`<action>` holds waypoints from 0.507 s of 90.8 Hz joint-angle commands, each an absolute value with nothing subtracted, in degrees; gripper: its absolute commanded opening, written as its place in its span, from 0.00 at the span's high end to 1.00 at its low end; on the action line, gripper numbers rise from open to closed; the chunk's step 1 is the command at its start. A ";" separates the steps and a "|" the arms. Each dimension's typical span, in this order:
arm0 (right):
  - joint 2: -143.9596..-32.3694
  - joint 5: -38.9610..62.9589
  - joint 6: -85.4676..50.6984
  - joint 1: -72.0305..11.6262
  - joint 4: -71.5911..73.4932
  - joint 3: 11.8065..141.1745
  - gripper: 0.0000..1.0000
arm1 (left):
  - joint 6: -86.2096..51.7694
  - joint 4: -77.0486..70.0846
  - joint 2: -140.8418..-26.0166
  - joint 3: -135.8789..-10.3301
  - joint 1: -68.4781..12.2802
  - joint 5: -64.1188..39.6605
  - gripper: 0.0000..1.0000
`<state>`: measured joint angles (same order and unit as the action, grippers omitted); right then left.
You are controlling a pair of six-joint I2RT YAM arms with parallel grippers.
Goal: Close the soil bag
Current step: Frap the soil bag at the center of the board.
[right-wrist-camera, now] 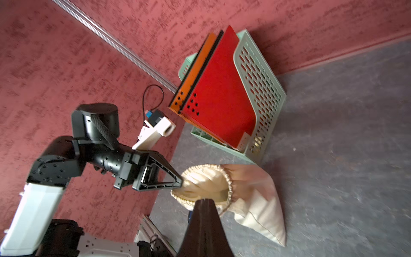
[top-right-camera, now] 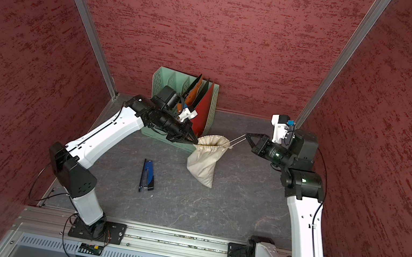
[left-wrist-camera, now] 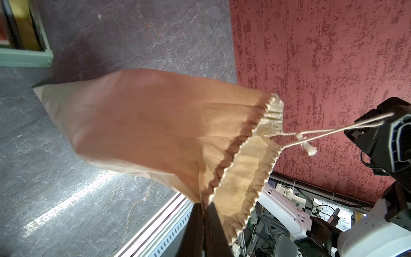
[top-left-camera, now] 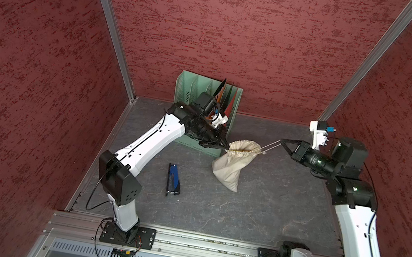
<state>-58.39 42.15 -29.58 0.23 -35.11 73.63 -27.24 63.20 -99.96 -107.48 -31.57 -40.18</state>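
The soil bag (top-left-camera: 229, 167) (top-right-camera: 204, 163) is a cream cloth sack whose lower corner rests on the grey table. Its gathered mouth is lifted and stands partly open as a narrow oval. My left gripper (top-left-camera: 225, 147) (top-right-camera: 196, 141) (left-wrist-camera: 204, 204) is shut on the mouth's rim on the left side. Two thin cords (top-left-camera: 269, 146) (left-wrist-camera: 333, 131) run taut from the mouth's right side to my right gripper (top-left-camera: 282, 141) (top-right-camera: 246, 134) (right-wrist-camera: 204, 200), which is shut on them. A knotted cord end (left-wrist-camera: 310, 150) hangs loose. In the right wrist view the bag (right-wrist-camera: 255, 195) lies just beyond the shut fingertips.
A green file rack (top-left-camera: 186, 86) (right-wrist-camera: 260, 89) with red, orange and black folders stands against the back wall, just behind my left wrist. A blue stapler (top-left-camera: 173, 180) (top-right-camera: 147, 174) lies left of the bag. Red walls enclose three sides; an aluminium rail (top-left-camera: 194, 243) runs along the front.
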 commanded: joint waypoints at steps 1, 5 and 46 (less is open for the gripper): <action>-58.29 40.51 -32.52 0.70 -31.01 72.60 1.00 | -27.43 62.67 -100.27 -109.38 -31.29 -41.22 0.99; -57.55 38.37 -30.71 0.65 -33.33 72.59 1.00 | -27.55 62.64 -100.28 -109.42 -31.29 -41.18 0.99; -58.71 51.75 -27.08 0.56 -28.67 74.04 1.00 | -29.30 60.38 -102.55 -112.80 -30.88 -42.84 0.56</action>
<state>-58.04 45.82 -28.49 0.27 -32.99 71.20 -29.65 62.06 -100.88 -109.23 -31.44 -41.67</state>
